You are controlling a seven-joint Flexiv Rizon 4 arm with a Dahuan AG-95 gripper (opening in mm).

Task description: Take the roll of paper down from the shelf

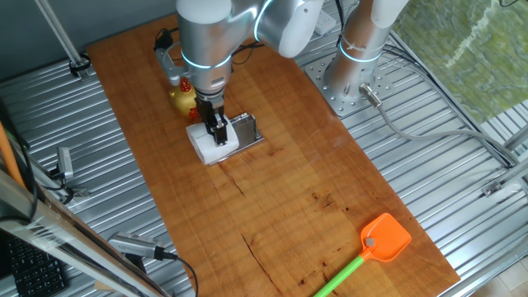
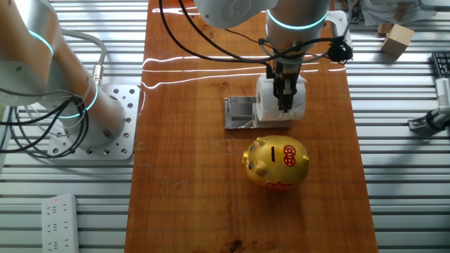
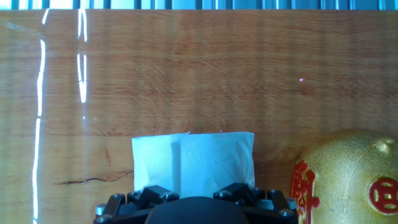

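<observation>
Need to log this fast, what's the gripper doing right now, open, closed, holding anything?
Gripper: down on the roll beside the shelf; whether its fingers are closed on it cannot be told.

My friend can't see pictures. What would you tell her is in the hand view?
A white roll of paper sits just ahead of the black gripper at the bottom edge, on a brown wooden table. Part of a gold piggy bank with red markings shows at the lower right.

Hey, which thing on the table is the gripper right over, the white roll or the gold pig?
The roll of paper; the gripper is on it. The gold piggy bank stands apart.
</observation>
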